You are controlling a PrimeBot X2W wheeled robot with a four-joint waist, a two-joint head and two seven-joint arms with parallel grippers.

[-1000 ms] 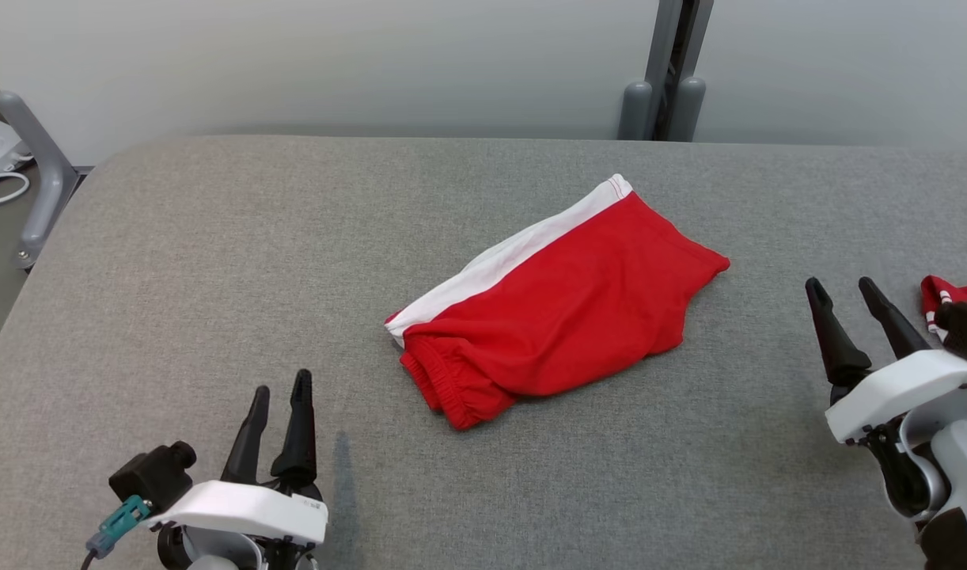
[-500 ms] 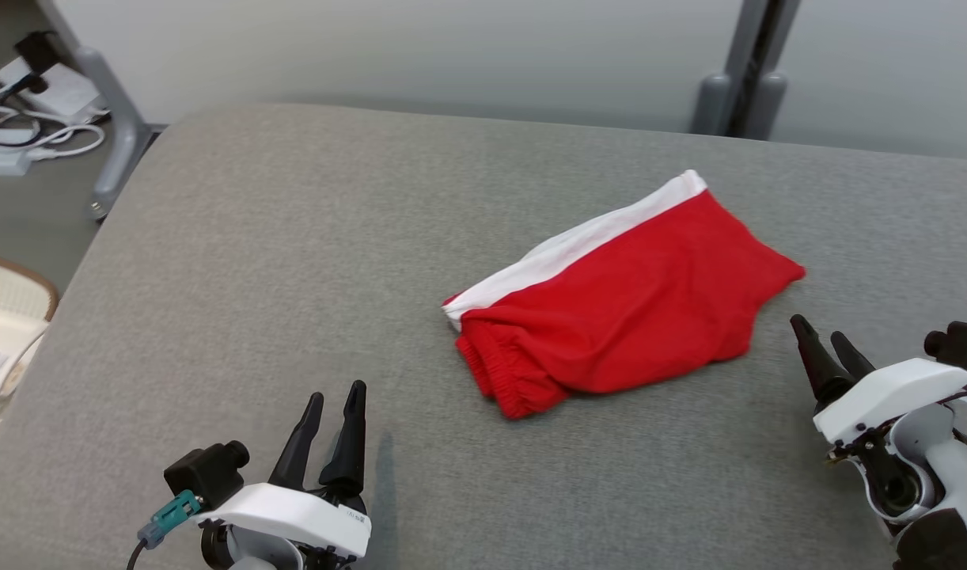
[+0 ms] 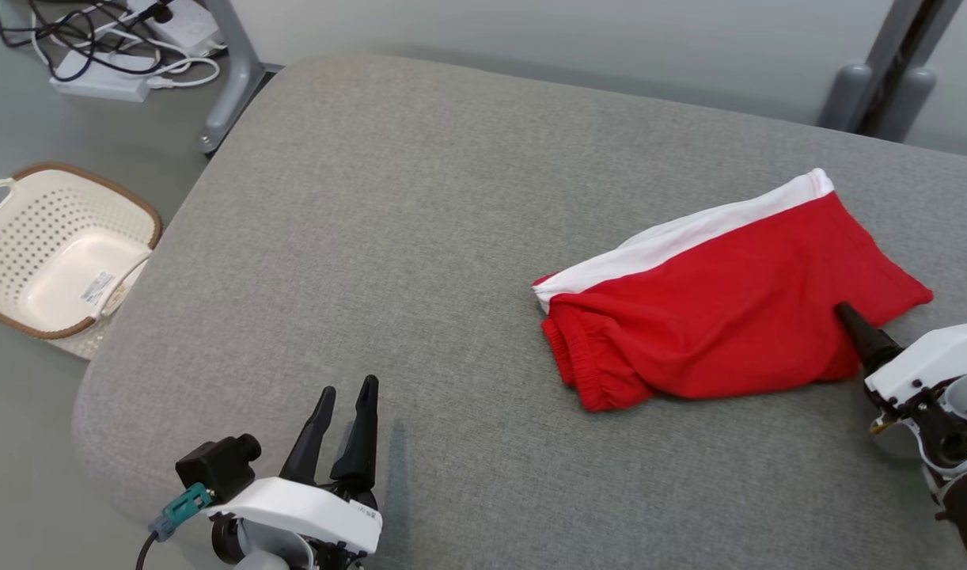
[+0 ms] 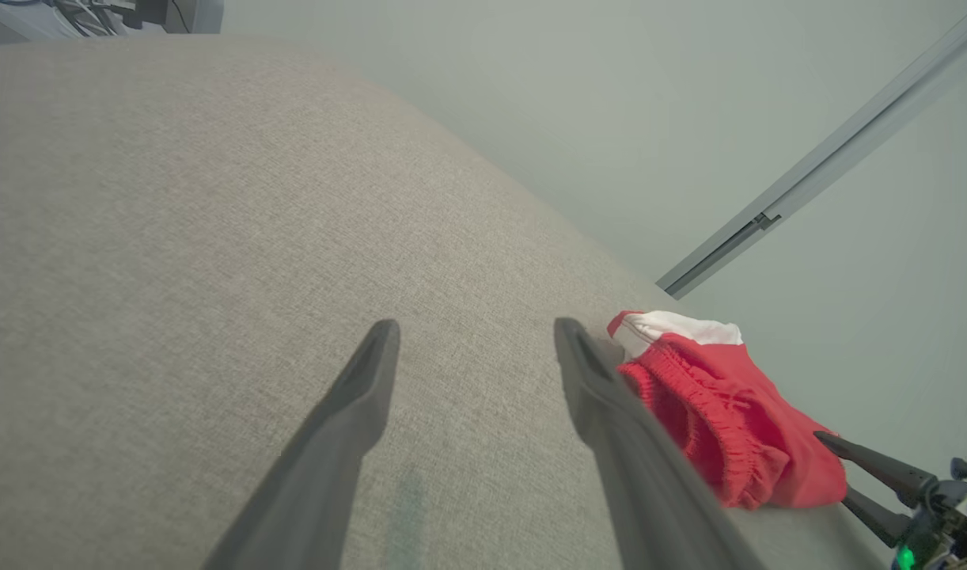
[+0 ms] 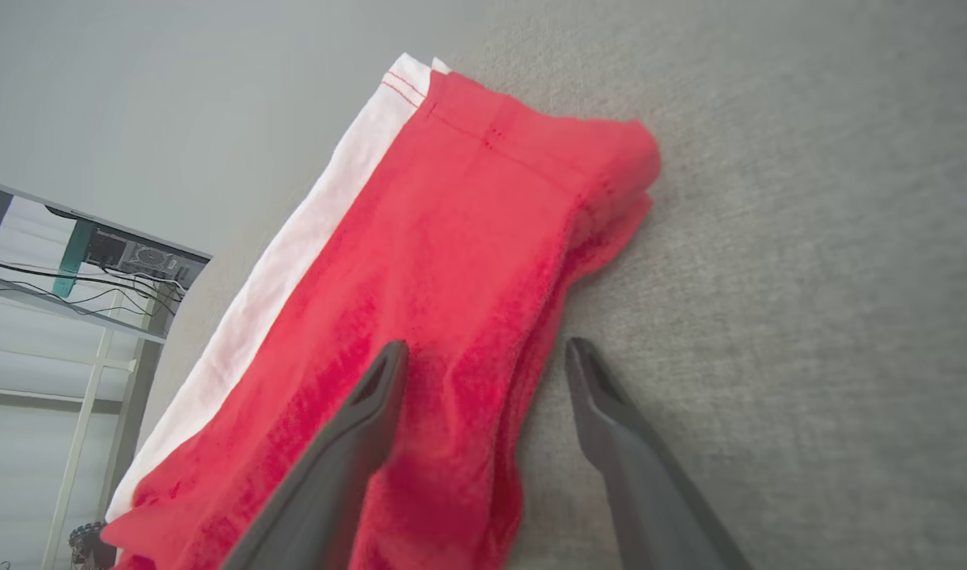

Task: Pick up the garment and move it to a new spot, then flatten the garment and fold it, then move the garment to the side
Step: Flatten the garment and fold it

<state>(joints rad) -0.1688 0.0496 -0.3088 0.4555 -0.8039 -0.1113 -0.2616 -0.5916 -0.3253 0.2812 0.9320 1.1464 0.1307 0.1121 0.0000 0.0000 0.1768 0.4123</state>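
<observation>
With the folded shorts [image 3: 729, 317] lying at the table's [image 3: 420, 198] right, the right gripper [image 5: 483, 352], jaws apart, is straddling their near-right edge, seemingly for the move aside and needing to close next, while the left gripper [image 3: 349, 385] is hovering at near left with its jaws apart.

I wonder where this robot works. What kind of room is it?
Probably a robot lab or workroom: a padded grey table holding red shorts, a laundry basket on the floor, and tangled cables.

garment [image 3: 729, 317] lies right on table [image 3: 412, 198]; right hand [image 5: 485, 348] perhaps touching it.
</observation>
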